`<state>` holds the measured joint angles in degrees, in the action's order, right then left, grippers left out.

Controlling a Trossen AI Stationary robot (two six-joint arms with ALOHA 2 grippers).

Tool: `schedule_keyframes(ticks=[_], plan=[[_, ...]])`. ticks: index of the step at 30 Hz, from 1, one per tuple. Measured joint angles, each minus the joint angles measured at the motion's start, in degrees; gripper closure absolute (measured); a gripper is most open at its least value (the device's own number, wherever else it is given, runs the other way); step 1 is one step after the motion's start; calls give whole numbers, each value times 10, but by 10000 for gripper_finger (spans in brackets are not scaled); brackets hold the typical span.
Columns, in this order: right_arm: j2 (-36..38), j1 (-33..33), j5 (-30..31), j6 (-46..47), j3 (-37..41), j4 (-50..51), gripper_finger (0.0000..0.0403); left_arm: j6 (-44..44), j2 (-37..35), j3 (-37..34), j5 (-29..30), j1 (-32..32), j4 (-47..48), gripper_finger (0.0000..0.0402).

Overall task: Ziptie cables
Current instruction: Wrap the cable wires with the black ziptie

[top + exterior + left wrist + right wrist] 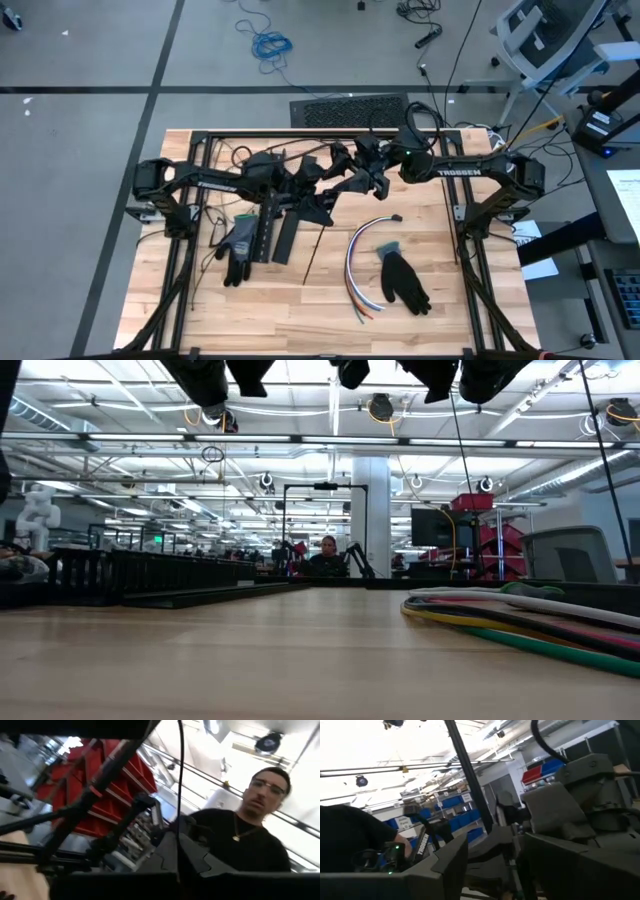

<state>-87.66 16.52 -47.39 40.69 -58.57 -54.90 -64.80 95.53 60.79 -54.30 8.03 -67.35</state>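
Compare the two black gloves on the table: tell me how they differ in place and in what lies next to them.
The left glove lies on the left side of the table, beside the black slotted strip; the right glove lies right of centre, beside the curved bundle of cables. The left glove's fingers point toward the table's near edge and slightly left; the right glove's point near and right. Both are dark, lie flat, and no gripper touches them.

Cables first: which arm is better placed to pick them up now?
Probably the right. The cables lie on the table's right half beside a black glove, nearer the right arm's base. The left gripper hangs near the centre, above the slotted strip side.
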Motion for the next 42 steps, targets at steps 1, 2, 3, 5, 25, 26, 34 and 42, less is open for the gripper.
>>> schedule_keyframes(ticks=[1, 2, 3, 5, 25, 26, 34, 42], plan=[[0, 1, -5, 4, 0, -7, 216, -3, 0, 1, -5, 1, 0, 402], [0, 4, -12, 7, 0, -10, 216, -6, 0, 2, -13, 3, -2, 402], [0, 5, -17, 10, 0, -12, 216, -9, 0, 1, -20, 5, -7, 402], [2, 12, -29, 23, 0, -21, 216, -20, -6, -3, -29, 8, -23, 402], [2, 35, -100, 92, 0, -79, 216, -17, -10, -2, -79, 24, 19, 402], [3, 38, -100, 100, 0, -83, 216, 0, -10, -2, -79, 24, 43, 402], [3, 34, -114, 99, 0, -69, 216, 85, -9, -2, -43, 40, 82, 402], [3, 40, -111, 90, 0, -60, 216, 84, -9, -2, -26, 52, 56, 401]])
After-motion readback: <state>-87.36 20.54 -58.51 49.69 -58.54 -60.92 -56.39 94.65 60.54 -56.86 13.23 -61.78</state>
